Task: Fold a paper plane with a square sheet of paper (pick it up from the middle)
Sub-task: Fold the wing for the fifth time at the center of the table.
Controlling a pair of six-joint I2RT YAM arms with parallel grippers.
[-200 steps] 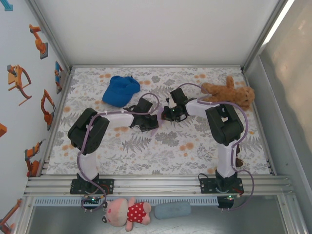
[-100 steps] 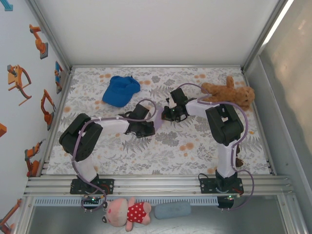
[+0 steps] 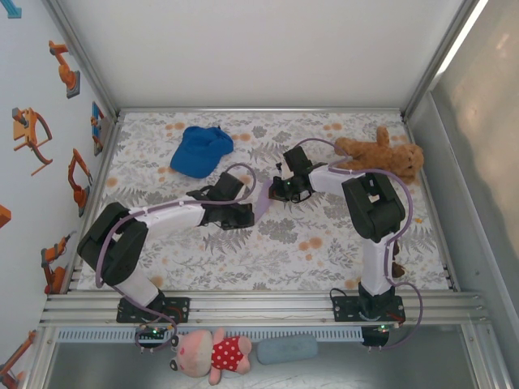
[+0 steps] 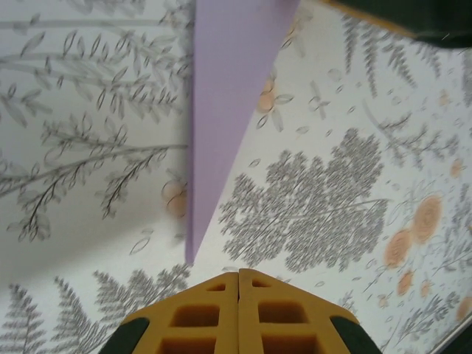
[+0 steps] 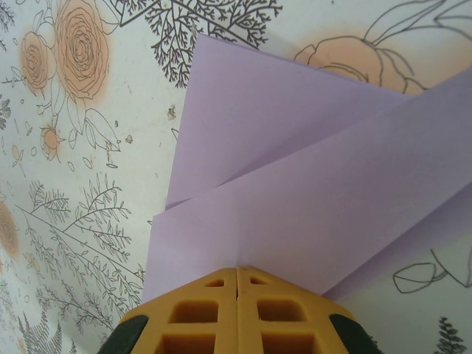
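The lavender paper plane [image 3: 263,199] is a slim folded dart at mid-table, between my two grippers. In the right wrist view its folded layers [image 5: 310,184] fan out from my right gripper [image 5: 237,268], whose jaws are shut with the paper's crease running into their seam. My right gripper [image 3: 275,193] sits at the paper's right side. In the left wrist view the dart's pointed tip [image 4: 221,88] ends a short way in front of my left gripper [image 4: 238,273], which is shut with nothing in it. My left gripper [image 3: 250,212] lies just left of the paper.
A blue cap [image 3: 199,151] lies at the back left. A brown teddy bear [image 3: 381,156] sits at the back right, behind my right arm. A pink plush toy [image 3: 212,353] and a grey-blue pad [image 3: 287,349] lie off the table's near edge.
My left gripper has risen a little and has drawn back a little toward the near left, away from the paper. The right arm and the paper have stayed put.
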